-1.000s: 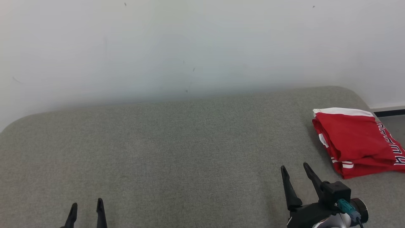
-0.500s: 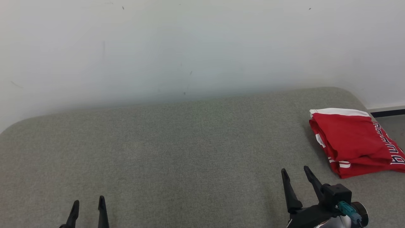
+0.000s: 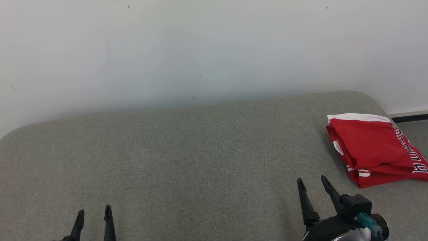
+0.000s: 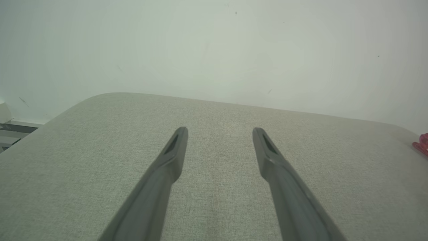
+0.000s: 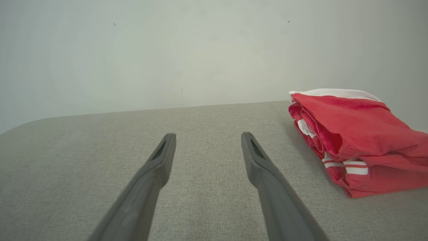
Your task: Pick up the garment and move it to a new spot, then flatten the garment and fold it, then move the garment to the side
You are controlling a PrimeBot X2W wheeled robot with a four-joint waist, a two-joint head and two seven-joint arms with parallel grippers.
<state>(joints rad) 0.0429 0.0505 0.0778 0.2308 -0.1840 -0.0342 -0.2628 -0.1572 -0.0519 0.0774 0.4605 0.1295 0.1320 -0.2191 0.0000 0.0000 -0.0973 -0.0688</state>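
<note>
Both arms low, left gripper [image 3: 94, 213] and right gripper [image 3: 311, 182] spread, empty.

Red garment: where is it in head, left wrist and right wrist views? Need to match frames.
Head view: red garment at the right edge, mid-height, on the grey cushion, beyond the right gripper.
Left wrist view: garment a red sliver at the far right edge.
Right wrist view: garment large at the right, mid-height.
Shared landmark: the cushion's far edge against the white wall.

The red garment [image 3: 374, 150] with white trim lies folded at the grey surface's right end.
</note>
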